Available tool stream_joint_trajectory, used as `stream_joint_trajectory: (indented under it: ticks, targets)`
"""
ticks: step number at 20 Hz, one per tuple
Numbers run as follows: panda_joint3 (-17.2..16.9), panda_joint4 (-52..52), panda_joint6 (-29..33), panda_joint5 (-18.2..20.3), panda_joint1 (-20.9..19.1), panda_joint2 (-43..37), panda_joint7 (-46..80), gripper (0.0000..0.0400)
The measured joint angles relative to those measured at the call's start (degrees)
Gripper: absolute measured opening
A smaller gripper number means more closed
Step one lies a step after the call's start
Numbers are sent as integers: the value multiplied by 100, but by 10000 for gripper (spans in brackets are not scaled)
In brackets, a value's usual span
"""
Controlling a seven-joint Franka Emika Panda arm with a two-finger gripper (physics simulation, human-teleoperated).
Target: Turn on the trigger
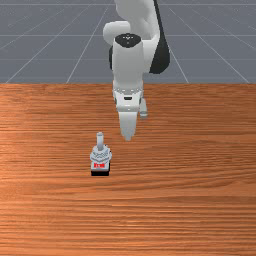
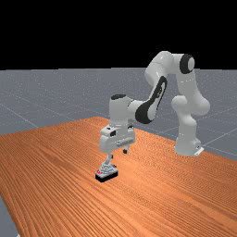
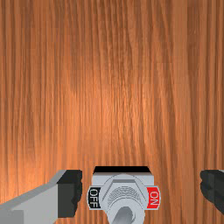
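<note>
Okay, so the end effector [image 3: 141,191] had its fingers spread apart with nothing clamped. From the wrist view, the switch [image 3: 131,181] showed between them, closer to the finger on its OFF [image 3: 94,197] side. The front view put it just to that view's left of the fingertips, so I'd have lined up first.

Handling-wise, I'd guess a stiffish little lever [image 1: 100,141] with a click to it, and a light body that could skid if shoved low. The lever looked round and smooth, maybe slippery, so I'd have pushed near its tip, from the OFF side toward the red ON label [image 3: 153,197]. Pinching the tip seemed doable too. Not very fragile, I reckon, but pressing straight down was a bad idea.

Main obstacle was probably the finger beyond ON. Past that, wood surface [image 1: 195,200] lay around the black base [image 2: 107,176], and the arm's foot [image 2: 187,147] stood well apart.
</note>
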Motion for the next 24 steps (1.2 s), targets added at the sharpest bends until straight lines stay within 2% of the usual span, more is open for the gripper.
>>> stream_joint_trajectory:
  ticks: [4, 5, 6, 7, 9, 11, 13, 21, 24]
  targets:
    - [-46, -55, -3, 19, 27, -20, 229, 400]
    - [-370, -978, 505, -168, 247, -451, 1546, 245]
    - [-677, -1637, 717, -308, 420, -662, 2882, 151]
    - [-923, -1966, 699, -332, 570, -732, 4176, 93]
    - [-1271, -2075, 354, -84, 834, -714, 6605, 35]
    - [-1412, -2015, 91, 171, 926, -675, 7775, 13]
    - [-1458, -1981, -21, 282, 949, -663, 8181, 5]
    - [-1448, -1809, -55, 435, 913, -421, 8316, 0]
    - [-1420, -1075, -144, 569, 786, 33, 8229, 0]
